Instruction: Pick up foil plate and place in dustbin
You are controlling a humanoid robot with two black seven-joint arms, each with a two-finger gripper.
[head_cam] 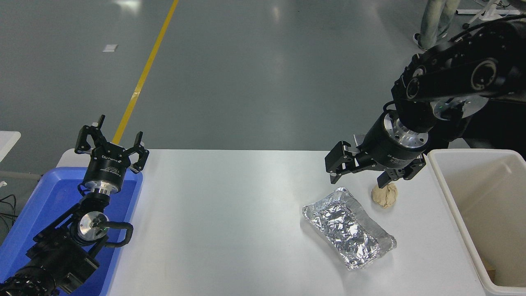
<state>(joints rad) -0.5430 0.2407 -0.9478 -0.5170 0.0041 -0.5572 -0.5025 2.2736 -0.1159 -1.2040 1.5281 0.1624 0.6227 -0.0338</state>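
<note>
The foil plate (349,228) lies flat on the white table (226,213), right of the middle, its long side slanting towards the near right. The off-white dustbin (456,201) stands at the table's right edge. My right gripper (359,179) hangs open and empty high above the table, fingers pointing down. My left gripper (113,142) is open and parked at the lower left, above the blue tray.
A small beige crumpled paper ball (385,195) lies just beyond the plate's far right corner, under the right gripper. A blue plastic tray (49,201) sits at the table's left edge. A person's legs (435,20) stand at the top right.
</note>
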